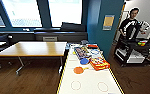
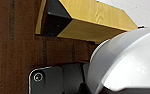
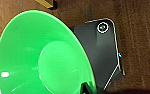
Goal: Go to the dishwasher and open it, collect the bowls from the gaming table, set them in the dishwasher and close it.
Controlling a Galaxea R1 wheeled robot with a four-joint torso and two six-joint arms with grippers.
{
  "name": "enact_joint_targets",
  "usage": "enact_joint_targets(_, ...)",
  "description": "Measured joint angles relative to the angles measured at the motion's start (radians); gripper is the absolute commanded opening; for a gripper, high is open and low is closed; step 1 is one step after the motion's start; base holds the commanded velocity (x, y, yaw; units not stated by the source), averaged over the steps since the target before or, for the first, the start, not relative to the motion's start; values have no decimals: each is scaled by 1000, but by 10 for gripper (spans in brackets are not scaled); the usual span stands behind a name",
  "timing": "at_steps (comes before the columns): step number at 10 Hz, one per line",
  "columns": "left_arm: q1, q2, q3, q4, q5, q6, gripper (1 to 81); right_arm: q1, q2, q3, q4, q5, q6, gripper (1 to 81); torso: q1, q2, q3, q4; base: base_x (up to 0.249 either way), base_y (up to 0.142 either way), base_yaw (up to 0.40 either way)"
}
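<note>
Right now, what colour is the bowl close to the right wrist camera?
Bright lime green bowl, seen best in the right wrist view.

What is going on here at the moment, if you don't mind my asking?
The robot is facing the gaming table, the long white-topped one with yellow edge trim. A lime green bowl sits large and close at its right wrist, apparently already collected, though the fingers cannot be made out. An orange paddle and a blue round item are on the table beside colourful game boxes. A wood-topped table stands to the left, and a person stands behind a black cart to the right.
</note>
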Motion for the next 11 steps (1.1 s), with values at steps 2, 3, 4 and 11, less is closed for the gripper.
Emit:
enact_joint_targets(2, 92, -10, -24, 91, -10, 1, 10, -8, -4, -18, 0, 5, 0, 10, 0, -1, 23, 0, 0, 0, 0)
enact_joint_targets(3, 132, -5, -54, 134, -21, 3, 10, -11, -6, -27, 0, 5, 0, 10, 0, -1, 36, 0, 0, 0, 0)
enact_joint_targets(4, 157, 1, -82, 166, -24, 4, 10, -14, -6, -30, 0, 7, 0, 10, -1, -1, 46, 0, 0, 0, 0)
enact_joint_targets(11, 289, 90, -426, 260, -274, 4, 10, -75, 104, -261, -14, 21, -9, 10, -3, -3, 51, 0, 0, 0, 0)
